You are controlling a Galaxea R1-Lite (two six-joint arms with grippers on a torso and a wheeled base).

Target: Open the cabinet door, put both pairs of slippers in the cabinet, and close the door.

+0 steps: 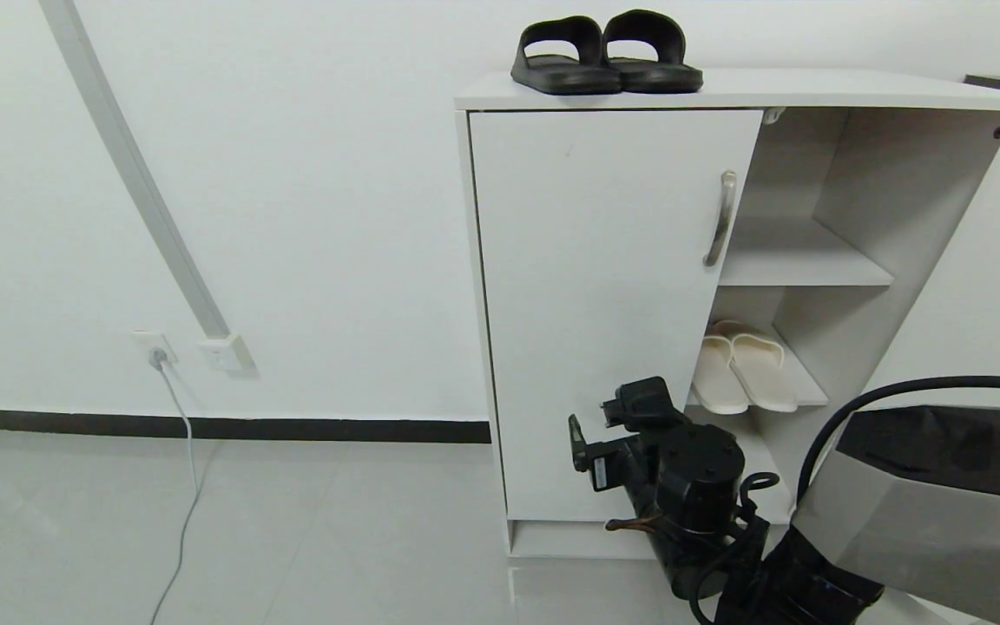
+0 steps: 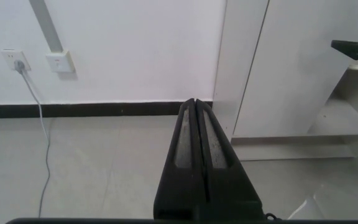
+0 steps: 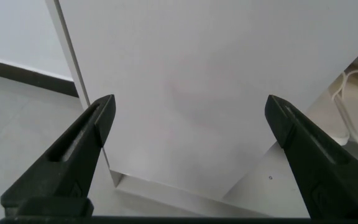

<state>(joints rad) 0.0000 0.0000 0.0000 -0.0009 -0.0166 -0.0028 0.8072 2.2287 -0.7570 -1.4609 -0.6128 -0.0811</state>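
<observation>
A white cabinet (image 1: 812,88) stands against the wall. Its left door (image 1: 595,304), with a metal handle (image 1: 721,217), is closed, and its right door (image 1: 977,278) is swung open. A pair of black slippers (image 1: 607,56) sits on the cabinet top. A pair of white slippers (image 1: 743,373) (image 3: 356,106) lies on a lower shelf inside. My right gripper (image 1: 608,425) (image 3: 189,106) hangs open and empty, low in front of the closed left door. In the left wrist view my left gripper (image 2: 194,109) is shut on nothing, low over the floor left of the cabinet (image 2: 291,68).
A wall socket (image 1: 157,351) with a grey cable trailing to the floor is left of the cabinet, under a slanted grey conduit (image 1: 135,174). Grey tiled floor (image 1: 292,521) spreads in front. An upper shelf (image 1: 799,265) inside the cabinet holds nothing.
</observation>
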